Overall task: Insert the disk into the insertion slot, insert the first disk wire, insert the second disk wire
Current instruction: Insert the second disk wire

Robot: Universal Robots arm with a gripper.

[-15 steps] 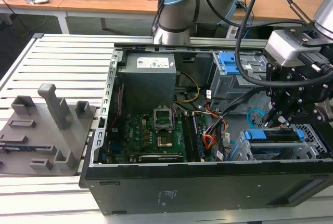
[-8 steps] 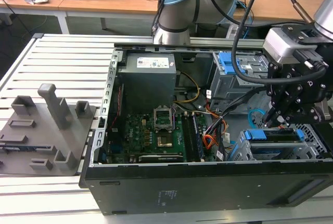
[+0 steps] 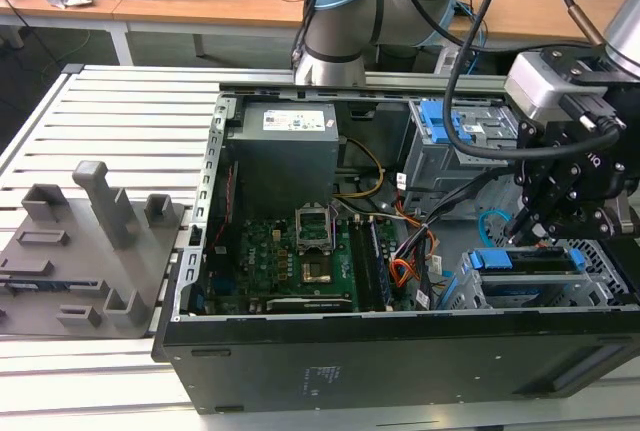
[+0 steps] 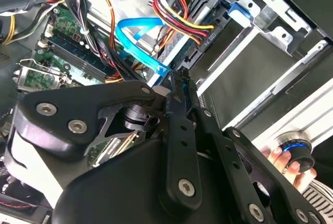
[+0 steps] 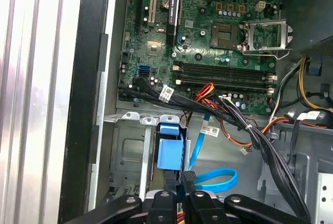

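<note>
Second disk wire [image 4: 138,23], the thin, flat, light-blue looping cable, is the thing in hand. In the second wrist view its dark end is seen right at the tips of the black linkage gripper [image 4: 178,78], whose fingers are drawn close together and appear to be pinching that end. From there the cable is carried in a loop away from the insertion slot [image 3: 600,271], the low silver-grey perforated sheet-metal cage, towards the green motherboard [image 3: 290,261] beside it. The disk [image 3: 528,259], a flat grey-metal drive framed by a bright blue plastic carrier, is seen lying inside the insertion slot, so the first step is judged done. The first disk wire [image 4: 179,11], a bundle of thin red, orange and black leads ending in a small flat black plug, is seen with its plug against the edge of the disk at the mouth of the slot. It is judged to be seated, though how deep it sits cannot be told. The step in hand is therefore taken to be the third, the seating of the light-blue cable, and the gripper is held just at the open side of the insertion slot, next to the black plug. For this step the small dark plug would have to be kept square to its port on the disk and clear of the neighbouring leads. A short, straight push would be needed, since so thin a cable is likely to buckle or twist under a skewed load.
</note>
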